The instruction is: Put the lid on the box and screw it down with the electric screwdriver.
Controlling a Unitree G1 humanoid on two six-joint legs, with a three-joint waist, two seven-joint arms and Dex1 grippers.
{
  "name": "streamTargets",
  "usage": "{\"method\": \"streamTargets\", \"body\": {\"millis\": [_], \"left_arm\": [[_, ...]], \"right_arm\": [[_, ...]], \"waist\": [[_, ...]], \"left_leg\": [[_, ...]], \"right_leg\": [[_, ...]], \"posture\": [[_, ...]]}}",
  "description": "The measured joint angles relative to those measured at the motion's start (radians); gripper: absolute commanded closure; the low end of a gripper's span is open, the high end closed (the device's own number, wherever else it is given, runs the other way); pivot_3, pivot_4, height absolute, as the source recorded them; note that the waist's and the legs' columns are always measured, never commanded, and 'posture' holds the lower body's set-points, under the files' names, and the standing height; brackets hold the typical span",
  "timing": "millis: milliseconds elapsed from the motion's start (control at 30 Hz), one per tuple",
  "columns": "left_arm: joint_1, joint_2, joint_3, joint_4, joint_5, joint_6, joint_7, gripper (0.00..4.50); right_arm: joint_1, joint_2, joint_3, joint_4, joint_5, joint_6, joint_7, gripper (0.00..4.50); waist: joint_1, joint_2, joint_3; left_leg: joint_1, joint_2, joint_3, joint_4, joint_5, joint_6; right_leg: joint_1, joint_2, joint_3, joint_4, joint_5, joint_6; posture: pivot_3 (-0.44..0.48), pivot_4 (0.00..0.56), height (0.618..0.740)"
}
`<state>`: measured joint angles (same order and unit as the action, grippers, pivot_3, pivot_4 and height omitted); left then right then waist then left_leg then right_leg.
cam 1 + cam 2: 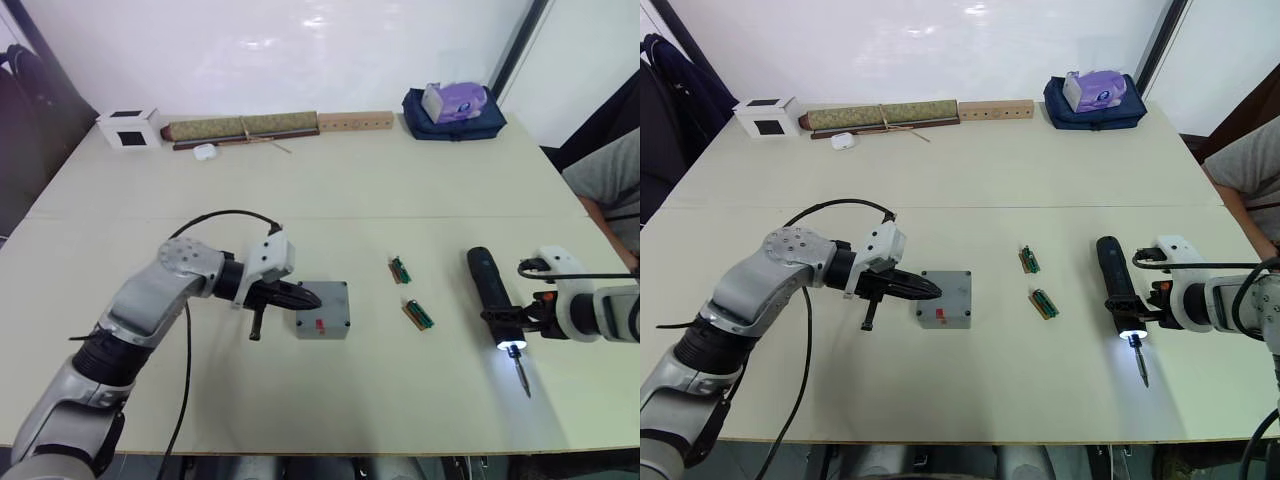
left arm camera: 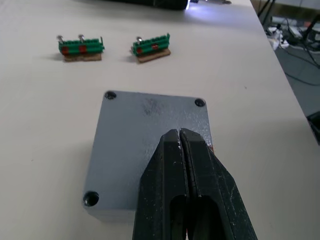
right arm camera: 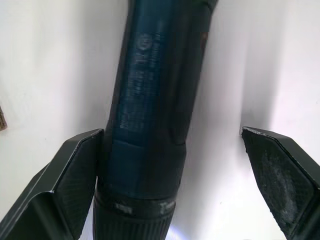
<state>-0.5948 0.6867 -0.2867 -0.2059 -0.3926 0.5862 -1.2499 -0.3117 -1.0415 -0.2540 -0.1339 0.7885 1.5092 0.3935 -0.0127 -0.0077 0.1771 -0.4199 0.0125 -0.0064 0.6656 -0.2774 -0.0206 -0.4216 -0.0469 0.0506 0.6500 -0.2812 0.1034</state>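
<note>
While lid (image 2: pixel 145 150) covers box | electric screwdriver (image 1: pixel 492 297) on table (image 1: pixel 330 180)

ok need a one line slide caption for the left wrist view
Shut left gripper resting over the grey lid, with two green terminal strips lying beyond it on the table.

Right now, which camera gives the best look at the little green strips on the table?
The left wrist view: the green strips sit side by side, close enough to show their green blocks, red marks and metal pins. Both eye views show them as two tiny strips between the lid and the electric screwdriver.
</note>
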Motion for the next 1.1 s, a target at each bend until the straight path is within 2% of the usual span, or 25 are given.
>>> {"method": "streamTargets", "body": {"millis": [300,400,500,600,733,800,900,1000,1100], "left_arm": [[-0.021,0.002,0.016,0.068,0.001,-0.013,-0.006,4.50],[-0.056,0.021,0.044,0.136,0.017,-0.031,0.001,4.50],[-0.094,0.038,0.089,0.220,0.035,-0.037,0.027,4.50],[-0.085,0.060,0.115,0.253,0.051,-0.048,0.048,4.50],[0.038,0.106,0.107,0.207,0.069,-0.040,0.048,4.50],[0.091,0.103,0.087,0.167,0.069,-0.016,0.051,4.50],[0.129,0.079,0.064,0.121,0.076,0.005,0.076,4.50],[0.129,0.055,0.062,0.100,0.080,0.014,0.093,4.50],[0.122,0.021,0.024,0.103,0.099,0.014,0.100,4.50]], "right_arm": [[-0.170,-0.032,-0.022,-0.081,0.007,0.031,0.074,0.01],[-0.202,-0.081,0.027,-0.136,-0.012,-0.019,0.103,0.01],[-0.239,-0.060,0.050,-0.239,0.014,-0.080,0.163,0.01],[-0.185,-0.047,0.136,-0.413,0.029,-0.164,0.217,0.01],[-0.045,0.044,0.285,-0.544,0.010,-0.273,0.245,0.01],[0.000,0.110,0.315,-0.570,0.013,-0.318,0.253,0.01],[0.039,0.151,0.367,-0.572,-0.011,-0.361,0.249,0.01],[0.052,0.182,0.394,-0.571,-0.011,-0.368,0.251,0.01],[0.061,0.262,0.404,-0.557,0.002,-0.384,0.251,0.01]], "waist": [[-0.001,0.000,0.000],[0.001,0.000,0.000],[-0.004,0.000,0.000],[-0.003,0.000,0.000],[-0.003,0.000,0.000],[0.001,0.000,0.000],[0.006,-0.002,-0.001],[0.002,-0.002,-0.001],[-0.002,-0.002,-0.001]], "left_leg": [[0.000,0.000,-0.001,0.000,0.000,0.000],[0.000,0.000,0.000,0.000,0.000,0.000],[0.000,0.001,-0.001,0.000,0.000,0.000],[0.000,0.001,-0.002,0.000,0.000,0.000],[-0.001,0.002,-0.001,0.001,0.000,0.000],[-0.001,0.002,-0.001,0.003,0.000,0.000],[-0.001,0.001,-0.001,0.005,0.000,0.000],[-0.001,0.001,-0.001,0.005,0.000,0.000],[0.000,0.000,-0.001,0.005,0.000,0.000]], "right_leg": [[-0.001,0.000,0.000,0.002,0.000,0.000],[-0.001,0.000,0.000,0.002,0.000,0.000],[-0.002,0.001,0.000,0.002,0.000,0.000],[-0.002,0.001,-0.001,0.003,0.000,-0.001],[-0.003,-0.001,0.000,0.005,0.000,0.000],[-0.003,-0.002,0.000,0.006,0.001,0.000],[-0.001,-0.003,-0.001,0.006,0.002,0.001],[-0.001,-0.002,0.000,0.006,0.002,0.001],[-0.001,0.000,0.000,0.007,0.002,0.001]], "posture": [[0.000,0.150,0.740],[0.000,0.150,0.740],[0.000,0.150,0.740],[0.000,0.150,0.740],[0.000,0.150,0.740],[0.000,0.150,0.740],[0.000,0.150,0.740],[0.000,0.150,0.740],[0.000,0.150,0.740]]}}
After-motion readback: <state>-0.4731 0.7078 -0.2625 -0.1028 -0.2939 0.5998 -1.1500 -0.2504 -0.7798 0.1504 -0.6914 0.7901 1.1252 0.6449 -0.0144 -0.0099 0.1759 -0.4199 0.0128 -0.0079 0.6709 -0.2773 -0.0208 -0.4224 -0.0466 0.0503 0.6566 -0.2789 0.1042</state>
